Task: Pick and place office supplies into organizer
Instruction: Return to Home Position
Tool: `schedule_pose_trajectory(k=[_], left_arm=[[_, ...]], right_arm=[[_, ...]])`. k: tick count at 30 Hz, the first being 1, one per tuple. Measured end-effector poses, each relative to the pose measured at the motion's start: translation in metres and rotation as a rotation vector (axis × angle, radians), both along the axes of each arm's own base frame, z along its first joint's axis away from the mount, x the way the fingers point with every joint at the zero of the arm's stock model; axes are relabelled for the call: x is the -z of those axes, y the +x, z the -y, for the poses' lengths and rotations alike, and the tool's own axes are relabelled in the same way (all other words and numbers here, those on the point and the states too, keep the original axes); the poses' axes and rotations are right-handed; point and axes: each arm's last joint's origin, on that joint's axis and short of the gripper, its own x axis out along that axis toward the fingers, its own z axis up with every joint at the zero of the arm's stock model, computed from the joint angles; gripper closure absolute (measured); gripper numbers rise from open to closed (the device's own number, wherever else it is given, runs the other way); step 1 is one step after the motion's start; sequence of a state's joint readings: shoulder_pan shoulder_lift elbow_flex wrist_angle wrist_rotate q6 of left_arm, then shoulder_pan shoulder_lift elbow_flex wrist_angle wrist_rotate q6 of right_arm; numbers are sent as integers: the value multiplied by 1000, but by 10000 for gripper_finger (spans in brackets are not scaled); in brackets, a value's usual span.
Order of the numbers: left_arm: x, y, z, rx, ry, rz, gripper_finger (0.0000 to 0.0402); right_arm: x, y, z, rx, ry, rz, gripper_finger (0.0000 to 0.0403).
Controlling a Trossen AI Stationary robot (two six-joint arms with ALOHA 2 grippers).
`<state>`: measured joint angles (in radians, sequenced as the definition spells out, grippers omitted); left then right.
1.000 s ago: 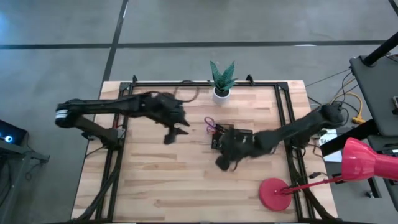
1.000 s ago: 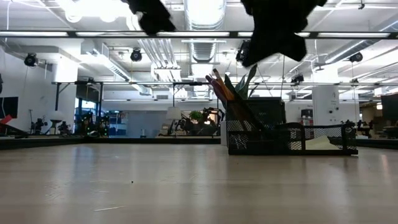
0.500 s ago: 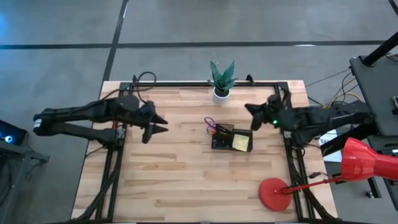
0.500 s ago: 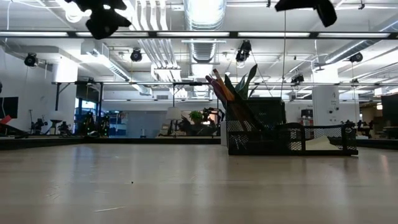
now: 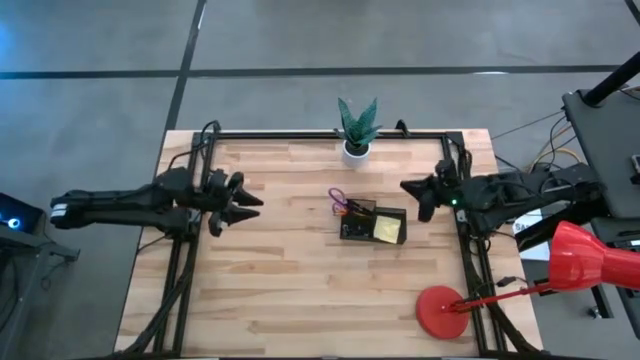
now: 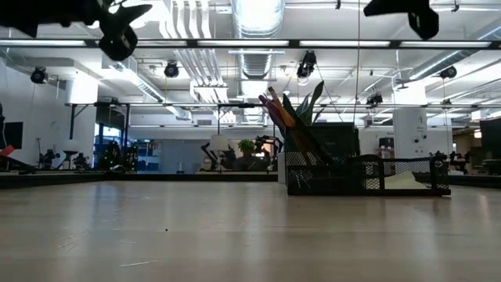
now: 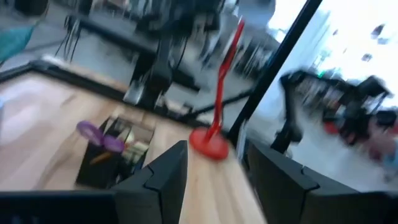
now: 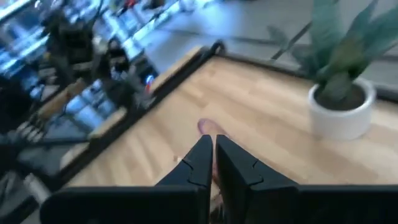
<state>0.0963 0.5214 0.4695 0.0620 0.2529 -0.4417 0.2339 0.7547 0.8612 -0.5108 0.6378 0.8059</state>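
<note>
A: Anything loose on the table [image 5: 280, 290]?
B: Nothing I'm seeing; the organizer [image 5: 358, 227], mid-table, is holding scissors [image 5: 338, 198] and pad [image 5: 388, 229]. Left gripper [image 5: 245, 205] is hovering open at the left edge, right gripper [image 5: 412, 195] closed, empty, opposite.

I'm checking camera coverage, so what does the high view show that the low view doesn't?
Only the high view shows the red lamp near the table's right edge, and how the arms reach in from opposite sides. Only the low view shows the room beyond with its ceiling lights, and the pens leaning up out of the organizer. Both show the organizer and, raised off the table, the left gripper and right gripper.
</note>
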Motion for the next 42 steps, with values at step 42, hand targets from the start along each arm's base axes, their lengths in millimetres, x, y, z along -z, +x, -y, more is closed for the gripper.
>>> schedule_pose_trajectory(k=[42], left_arm=[[103, -22, -27, -406, -127, 49, 246]], right_arm=[[154, -46, 31, -362, -210, 411, 390]])
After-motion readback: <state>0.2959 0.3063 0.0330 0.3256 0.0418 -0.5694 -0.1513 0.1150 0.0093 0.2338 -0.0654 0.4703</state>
